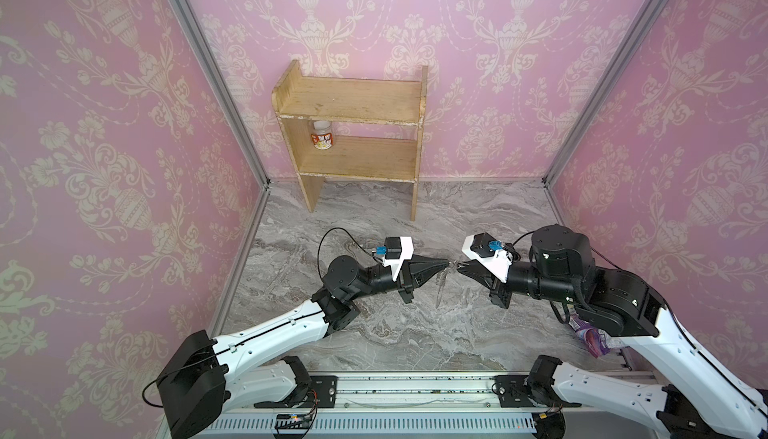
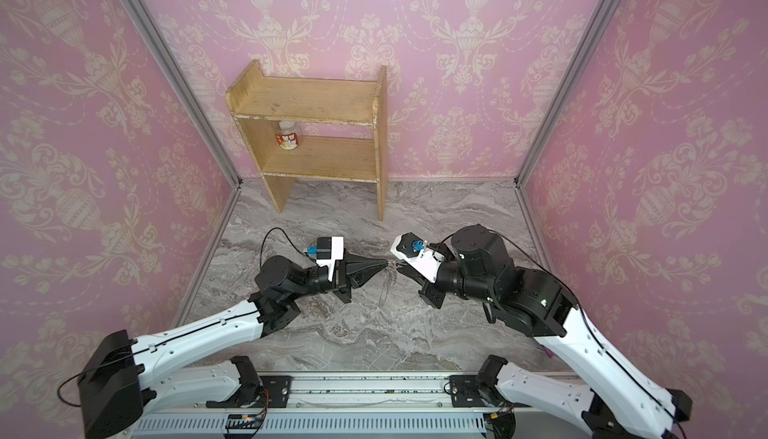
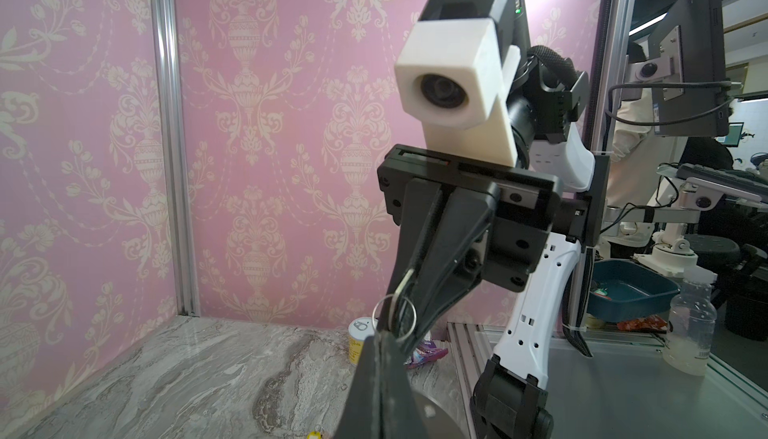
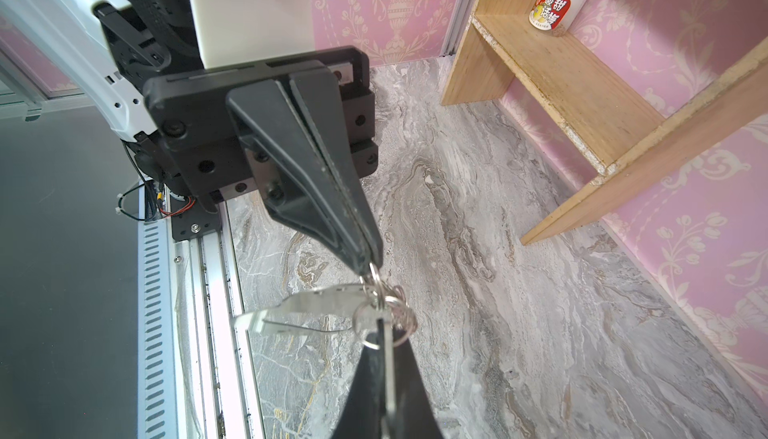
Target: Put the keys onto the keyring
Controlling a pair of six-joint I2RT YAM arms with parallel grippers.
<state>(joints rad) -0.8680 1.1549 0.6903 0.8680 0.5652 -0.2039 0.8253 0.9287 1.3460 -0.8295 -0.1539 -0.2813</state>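
Mid-threading above the grey marbled worktop (image 4: 498,291): my left gripper (image 4: 372,264) pinches the silver wire split-ring keyring (image 4: 409,324), and my right gripper (image 4: 384,345) seemingly clamps a flat silver metal key (image 4: 388,378). Next, I let go with my left gripper.

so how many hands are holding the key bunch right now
2. The left hand and the right hand meet tip to tip in mid-air, each pinching part of the key bunch.
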